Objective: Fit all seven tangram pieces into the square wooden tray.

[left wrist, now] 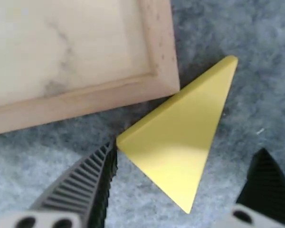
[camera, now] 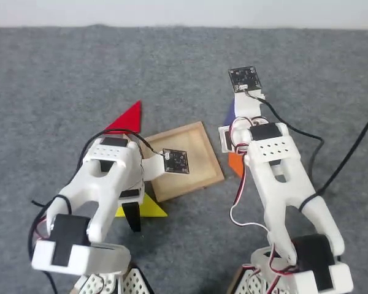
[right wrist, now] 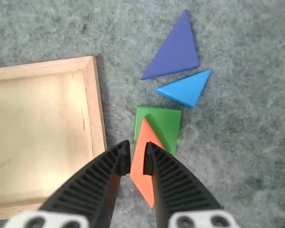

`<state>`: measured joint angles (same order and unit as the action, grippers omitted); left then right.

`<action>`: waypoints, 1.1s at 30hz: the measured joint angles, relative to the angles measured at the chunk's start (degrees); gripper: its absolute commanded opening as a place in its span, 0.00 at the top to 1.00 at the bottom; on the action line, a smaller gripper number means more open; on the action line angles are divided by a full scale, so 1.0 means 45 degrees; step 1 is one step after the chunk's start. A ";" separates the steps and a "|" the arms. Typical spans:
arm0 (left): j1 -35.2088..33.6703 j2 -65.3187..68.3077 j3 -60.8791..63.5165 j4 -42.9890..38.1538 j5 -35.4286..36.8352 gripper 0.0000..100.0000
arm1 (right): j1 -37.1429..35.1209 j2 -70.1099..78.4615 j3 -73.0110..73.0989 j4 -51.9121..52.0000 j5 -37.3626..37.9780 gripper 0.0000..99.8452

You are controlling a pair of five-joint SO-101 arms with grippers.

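Tray [camera: 196, 150] sits empty between the arms, with no piece in yet. At left, the left hand [left wrist: 187, 154] gapes wide astride the yellow triangle [left wrist: 180, 142], which lies flat on the surface just beside a tray corner. It should close squarely on two edges, or the piece may twist out. At right, the right hand [right wrist: 137, 152] is shut and empty above the orange piece [right wrist: 143, 135], which overlaps the green square [right wrist: 164, 123]. A straight lift should leave the green undisturbed; then lower it flat into a corner.

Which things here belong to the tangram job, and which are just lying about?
Job: square wooden tray, yellow triangle, red triangle, orange flat piece, green square, light blue triangle, dark blue triangle.
Lying about: grey carpet, black cable.
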<state>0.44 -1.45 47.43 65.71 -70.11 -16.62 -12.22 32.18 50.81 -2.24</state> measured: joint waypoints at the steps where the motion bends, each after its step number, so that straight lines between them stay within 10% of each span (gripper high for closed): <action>1: 0.0000 0.0000 0.0078 -0.0117 0.0000 0.58 | 0.0000 0.0000 0.0000 0.0000 0.0000 0.94; 23: -0.0020 -0.0059 0.0547 -0.1289 0.1231 0.59 | 0.0000 0.0000 0.0000 0.0000 0.0000 0.94; 33: -0.0020 -0.0059 0.0586 -0.1289 0.1211 0.74 | 0.0000 0.0000 0.0000 0.0000 0.0000 0.94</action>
<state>0.35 -1.71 50.07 59.91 -64.66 -16.62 -12.22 32.18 50.81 -2.24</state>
